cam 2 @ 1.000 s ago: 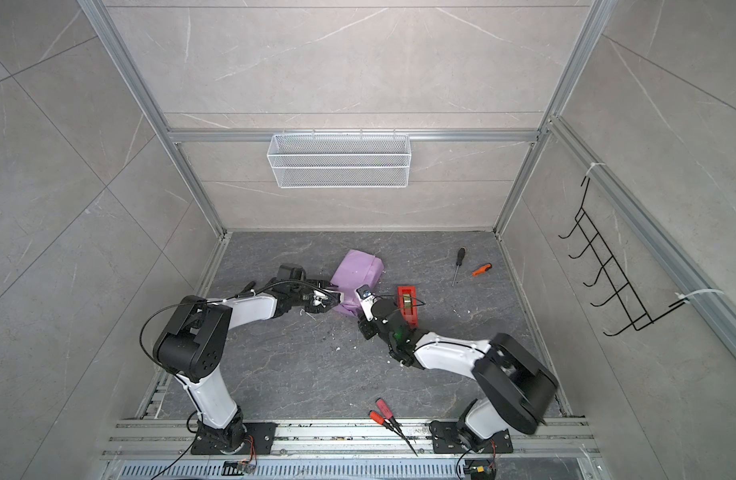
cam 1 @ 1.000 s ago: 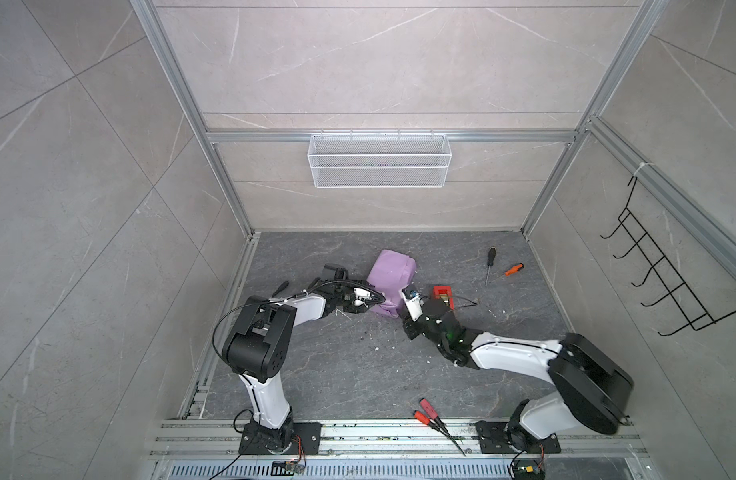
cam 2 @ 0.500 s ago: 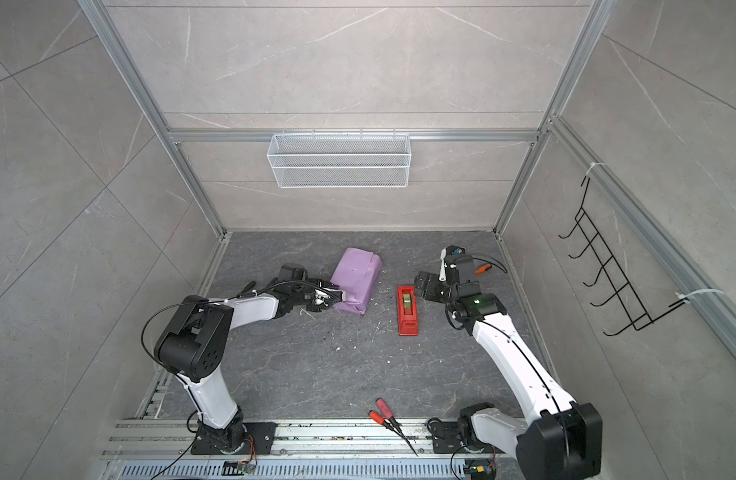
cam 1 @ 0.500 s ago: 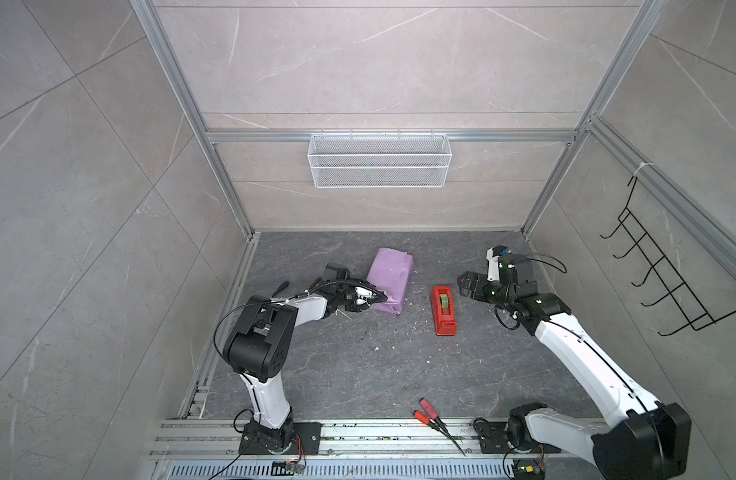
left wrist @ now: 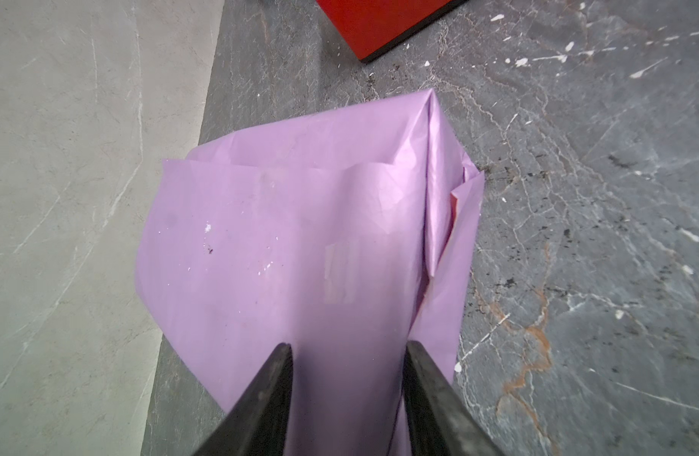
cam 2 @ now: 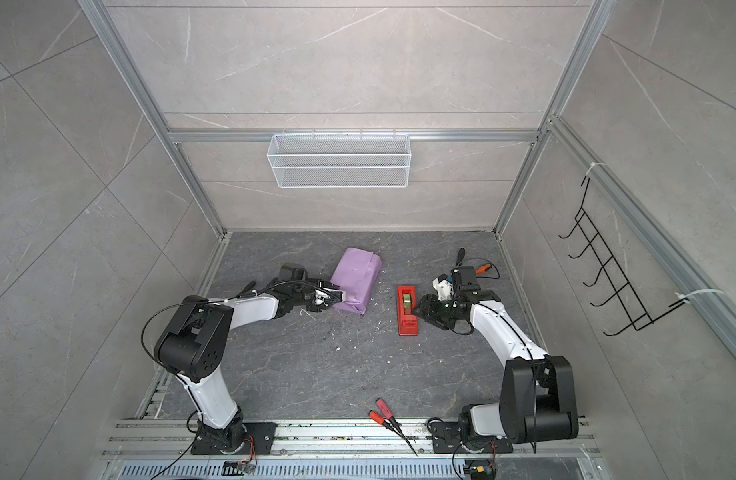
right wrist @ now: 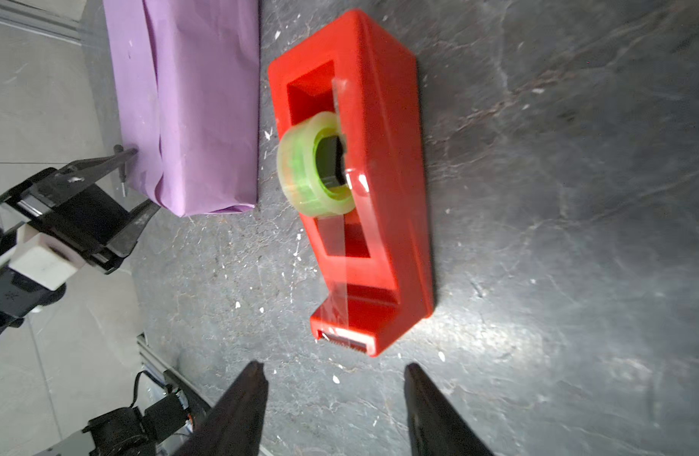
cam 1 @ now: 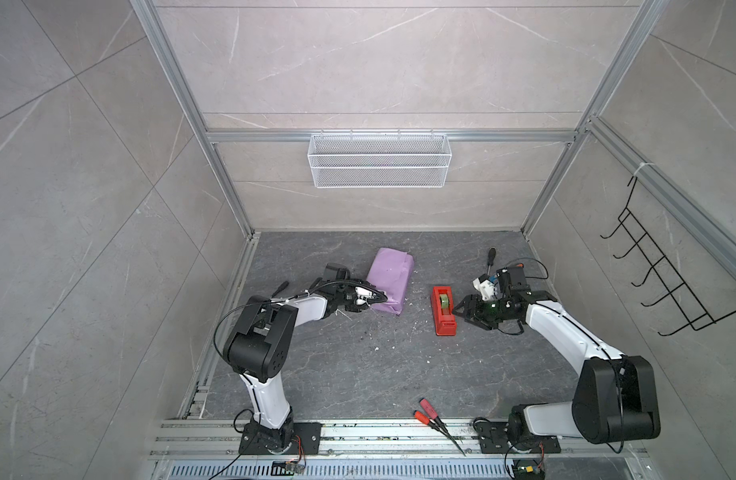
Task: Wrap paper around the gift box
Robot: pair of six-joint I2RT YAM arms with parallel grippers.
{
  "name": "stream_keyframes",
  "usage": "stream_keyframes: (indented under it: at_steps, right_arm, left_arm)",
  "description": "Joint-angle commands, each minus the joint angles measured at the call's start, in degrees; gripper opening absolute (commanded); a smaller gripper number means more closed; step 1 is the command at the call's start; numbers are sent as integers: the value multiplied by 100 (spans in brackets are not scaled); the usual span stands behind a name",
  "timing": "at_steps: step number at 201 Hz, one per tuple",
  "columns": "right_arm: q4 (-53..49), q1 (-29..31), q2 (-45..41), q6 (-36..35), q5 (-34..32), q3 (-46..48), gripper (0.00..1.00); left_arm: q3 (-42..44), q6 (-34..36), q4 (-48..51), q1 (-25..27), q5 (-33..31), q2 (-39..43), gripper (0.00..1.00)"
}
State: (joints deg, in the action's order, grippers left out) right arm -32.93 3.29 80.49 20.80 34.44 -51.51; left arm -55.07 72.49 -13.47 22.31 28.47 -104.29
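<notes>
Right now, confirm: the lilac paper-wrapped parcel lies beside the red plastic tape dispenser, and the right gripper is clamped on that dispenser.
Not clamped: the right wrist view shows the right gripper open, short of the red plastic tape dispenser. The rest holds.

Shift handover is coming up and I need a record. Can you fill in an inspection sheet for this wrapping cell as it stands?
Surface: dark marbled table, littered with white flecks.
Job's things: paper folded into a lilac parcel, one end flap loose; gift box not visible, presumably inside.
Clutter: red tape dispenser beside the parcel, not touching it; black screwdriver and orange-handled tool at the back; red-handled tools by the front rail.
Grippers: left gripper part shut, jaws closed on the parcel's corner; right gripper open, empty, at the dispenser's cutter end.
Cables: black cable on the left arm loops over its gripper, to the parcel's edge.
Surroundings: wire basket on the back wall, nothing seen inside; hook rack bare.
</notes>
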Motion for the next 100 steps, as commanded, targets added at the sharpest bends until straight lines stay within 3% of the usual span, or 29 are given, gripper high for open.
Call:
stream_keyframes:
  at_steps: [1,100]
  right_arm:
    - [39,-4,280,-159,532,19,51]
    - [491,-4,1444,-414,1006,-352,42]
  left_arm:
    - [164,-60,751,3,-300,-153,47]
    - [176,-42,732,2,-290,-184,47]
